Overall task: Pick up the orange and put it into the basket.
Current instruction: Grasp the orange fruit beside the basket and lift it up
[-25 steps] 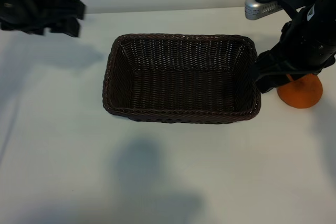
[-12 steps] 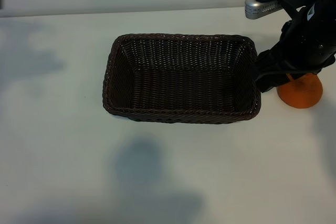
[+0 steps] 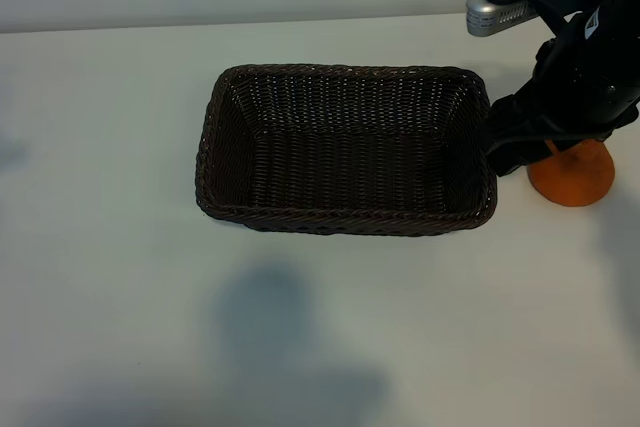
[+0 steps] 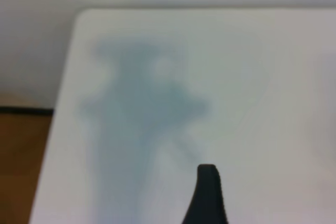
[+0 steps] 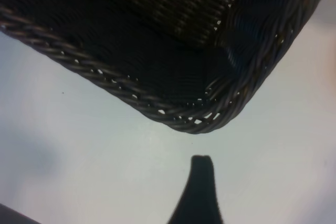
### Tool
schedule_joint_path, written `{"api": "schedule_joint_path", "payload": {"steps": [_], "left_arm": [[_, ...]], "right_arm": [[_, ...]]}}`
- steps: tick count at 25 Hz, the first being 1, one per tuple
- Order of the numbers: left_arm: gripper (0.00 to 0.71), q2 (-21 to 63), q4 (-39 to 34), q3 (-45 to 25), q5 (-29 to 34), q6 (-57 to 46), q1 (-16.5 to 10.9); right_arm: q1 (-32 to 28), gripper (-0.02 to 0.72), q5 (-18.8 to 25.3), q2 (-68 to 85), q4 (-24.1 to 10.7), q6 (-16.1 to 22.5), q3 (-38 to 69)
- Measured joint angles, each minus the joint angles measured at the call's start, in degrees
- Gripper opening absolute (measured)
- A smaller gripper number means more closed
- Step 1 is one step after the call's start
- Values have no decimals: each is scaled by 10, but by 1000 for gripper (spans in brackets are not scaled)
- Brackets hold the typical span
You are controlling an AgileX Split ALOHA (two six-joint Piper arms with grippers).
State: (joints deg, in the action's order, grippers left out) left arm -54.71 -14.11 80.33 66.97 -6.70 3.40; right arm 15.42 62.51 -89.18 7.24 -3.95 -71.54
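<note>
Left gripper [image 4: 207, 192] gone (open); right gripper [image 3: 520, 152] open beside upright orange [image 3: 572, 175].

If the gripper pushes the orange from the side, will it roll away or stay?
The orange looks round, so it probably rolls away. Its matte skin suggests a fair grip. The basket stands close beside it, so a push that way would likely be stopped by the wall.
</note>
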Motion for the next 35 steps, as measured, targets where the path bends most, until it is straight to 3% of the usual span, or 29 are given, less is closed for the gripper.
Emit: {"api": "schedule_joint_path", "payload": {"steps": [6, 15, 24, 29, 35], "left_arm": [[596, 129, 23, -41, 0, 21, -9], [596, 326, 116, -268, -54, 38, -9], [575, 487, 200, -383, -46, 91, -9], [574, 544, 193, -434, -32, 93, -9], [573, 551, 173, -500, -30, 93, -9]], "right_arm": [[0, 595, -1, 0, 0, 0, 0], [0, 595, -4, 0, 0, 0, 0], [0, 595, -4, 0, 0, 0, 0], [0, 595, -4, 0, 0, 0, 0], [0, 595, -4, 0, 0, 0, 0]]}}
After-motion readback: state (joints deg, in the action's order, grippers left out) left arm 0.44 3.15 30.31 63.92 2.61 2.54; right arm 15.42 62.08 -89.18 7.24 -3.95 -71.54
